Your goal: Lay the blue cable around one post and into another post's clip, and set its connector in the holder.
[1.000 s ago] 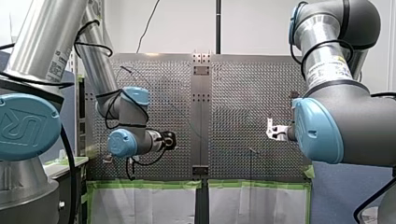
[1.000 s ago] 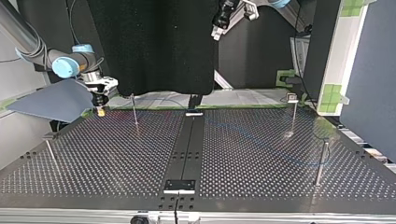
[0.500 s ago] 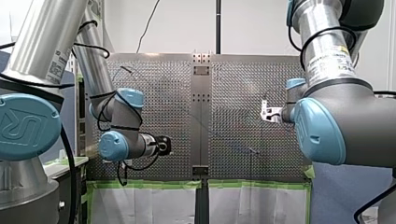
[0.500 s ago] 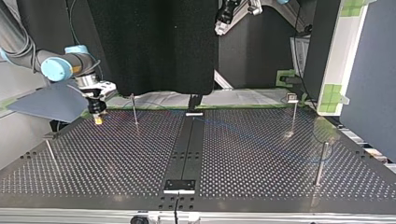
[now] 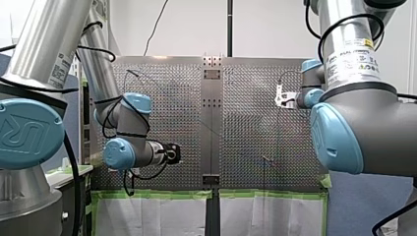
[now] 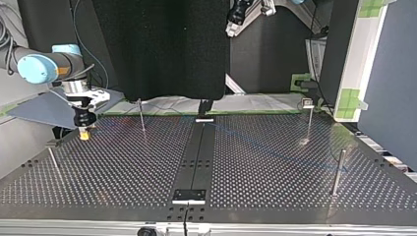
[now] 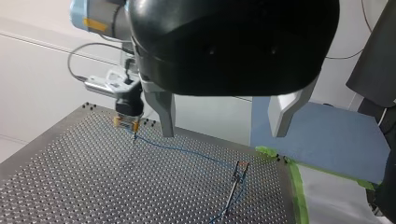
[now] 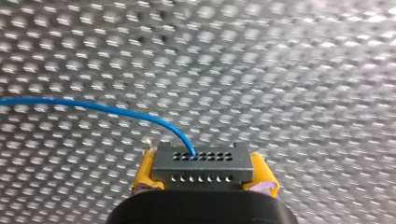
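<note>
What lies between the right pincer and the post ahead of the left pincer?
The left wrist view shows only the blue cable, running over bare perforated table from my right pincer's connector to that post.

Perforated table (image 6: 123, 172); green tape (image 5: 265, 194) along edge; black curtain (image 6: 162, 44) behind.

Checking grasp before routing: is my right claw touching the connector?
Touching. The right wrist view shows the connector clamped between the right claw's yellow pads, with the blue cable leaving its face.
</note>
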You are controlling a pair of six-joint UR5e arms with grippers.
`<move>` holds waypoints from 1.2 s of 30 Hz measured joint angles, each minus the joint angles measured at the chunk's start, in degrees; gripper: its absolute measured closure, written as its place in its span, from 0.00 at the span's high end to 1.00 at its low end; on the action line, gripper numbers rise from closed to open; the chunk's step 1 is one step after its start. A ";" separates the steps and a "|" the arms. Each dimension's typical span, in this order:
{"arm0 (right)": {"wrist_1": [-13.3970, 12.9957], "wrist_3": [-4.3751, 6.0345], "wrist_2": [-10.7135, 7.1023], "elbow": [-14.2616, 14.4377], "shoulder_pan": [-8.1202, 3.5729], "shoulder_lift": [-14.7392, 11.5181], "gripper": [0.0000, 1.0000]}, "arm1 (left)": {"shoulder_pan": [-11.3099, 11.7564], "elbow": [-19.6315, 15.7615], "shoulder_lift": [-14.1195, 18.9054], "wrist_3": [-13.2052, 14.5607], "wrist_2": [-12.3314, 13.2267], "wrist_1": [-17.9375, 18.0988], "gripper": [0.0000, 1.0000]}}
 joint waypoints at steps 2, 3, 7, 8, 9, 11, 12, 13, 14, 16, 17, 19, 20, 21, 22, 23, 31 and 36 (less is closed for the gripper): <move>0.07 0.01 0.25 0.00 -0.18 -1.11 0.00 | 0.00 0.00 0.00 0.06 -0.03 -0.08 0.98; 0.09 0.01 0.36 0.00 -0.28 -1.45 0.00 | 0.00 0.00 -0.01 0.09 -0.05 -0.12 0.98; 0.10 -0.07 0.93 0.00 -0.69 -2.13 0.00 | 0.00 0.01 -0.01 0.13 -0.07 -0.16 0.98; 0.11 -0.10 1.11 0.02 -0.80 -2.15 0.00 | 0.00 0.01 -0.01 0.13 -0.07 -0.17 0.98; 0.13 -0.16 1.37 0.03 -0.90 -2.16 0.00 | 0.00 0.00 -0.01 0.13 -0.09 -0.17 0.98; 0.11 -0.34 2.16 0.08 -1.09 -2.15 0.00 | 0.00 0.00 -0.01 0.14 -0.12 -0.17 0.98; 0.05 -0.43 2.52 0.12 -1.15 -2.11 0.00 | 0.00 0.00 -0.01 0.14 -0.13 -0.17 0.98; -0.05 -0.52 2.94 0.14 -1.22 -2.04 0.00 | 0.00 0.00 -0.01 0.14 -0.14 -0.16 0.98; -0.11 -0.57 3.22 0.17 -1.28 -1.97 0.00 | 0.00 0.00 -0.01 0.14 -0.15 -0.14 0.98; -0.19 -0.64 3.75 0.17 -1.46 -1.85 0.00 | 0.00 0.00 -0.01 0.14 -0.16 -0.12 0.98; -0.21 -0.65 3.89 0.17 -1.54 -1.82 0.00 | 0.00 0.00 0.00 0.14 -0.16 -0.12 0.98; -0.23 -0.65 4.08 0.17 -1.65 -1.78 0.00 | 0.00 0.00 0.00 0.14 -0.17 -0.15 0.98; -0.24 -0.66 4.12 0.17 -1.68 -1.77 0.00 | 0.00 0.00 0.00 0.14 -0.18 -0.17 0.98; -0.24 -0.64 4.14 0.17 -1.74 -1.75 0.00 | 0.00 0.01 0.00 0.14 -0.20 -0.22 0.98; -0.17 -0.59 4.15 0.18 -1.90 -1.72 0.00 | 0.00 0.00 0.00 0.14 -0.22 -0.26 0.98; -0.04 -0.57 4.13 0.18 -2.09 -1.70 0.00 | 0.01 0.01 0.00 0.15 -0.22 -0.28 0.98; 1.59 -0.72 3.64 0.18 -3.82 -1.58 0.00 | 0.01 0.01 0.00 0.72 -0.21 -1.19 0.98; 2.80 -0.78 3.16 0.08 -4.94 -1.51 0.00 | 0.00 0.01 0.00 0.98 -0.21 -1.69 0.98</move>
